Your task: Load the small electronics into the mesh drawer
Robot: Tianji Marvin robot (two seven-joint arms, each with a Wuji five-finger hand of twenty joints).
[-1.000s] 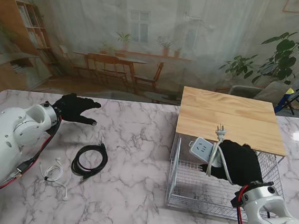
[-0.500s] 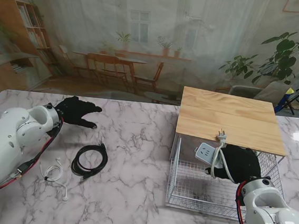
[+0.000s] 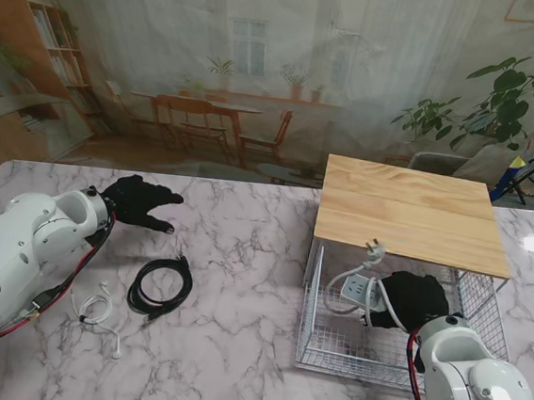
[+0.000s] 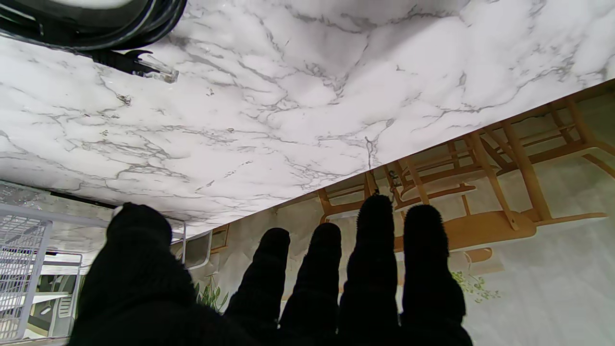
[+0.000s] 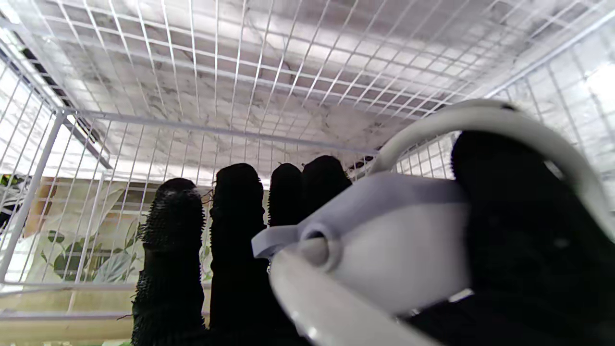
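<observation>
Stand view. The right hand point(image 3: 412, 302), gloved black, is inside the mesh drawer point(image 3: 309, 329) at the right of the marble table point(image 3: 243, 254), its fingers closed around a white power strip point(image 3: 359, 289). The strip's cord point(image 3: 337, 282) loops out to the left, and the plug point(image 3: 374, 251) sticks up at the far edge, just under the wooden top point(image 3: 408, 212) that covers the drawer's far part. The left hand point(image 3: 140, 201) hovers over the far left of the table, fingers spread and holding nothing. Nearer to me lie a coiled black cable point(image 3: 158, 288) and, just left of it, white earphones point(image 3: 98, 309), both on the table and well apart from the drawer.

Left wrist view. The left hand's point(image 4: 269, 283) fingers point(image 4: 375, 250) are apart, with mostly the backdrop and its chairs beyond them. One end of the cable point(image 4: 139, 62), with a clear connector, shows at the frame edge; a corner of the drawer point(image 4: 24, 259) shows beside the thumb.

Right wrist view. The right hand point(image 5: 298, 250) is surrounded by the drawer's wire floor and walls point(image 5: 240, 96). The strip point(image 5: 384, 250) is pressed between thumb and fingers point(image 5: 175, 230), and the cord point(image 5: 504, 120) arches over the thumb.
</observation>
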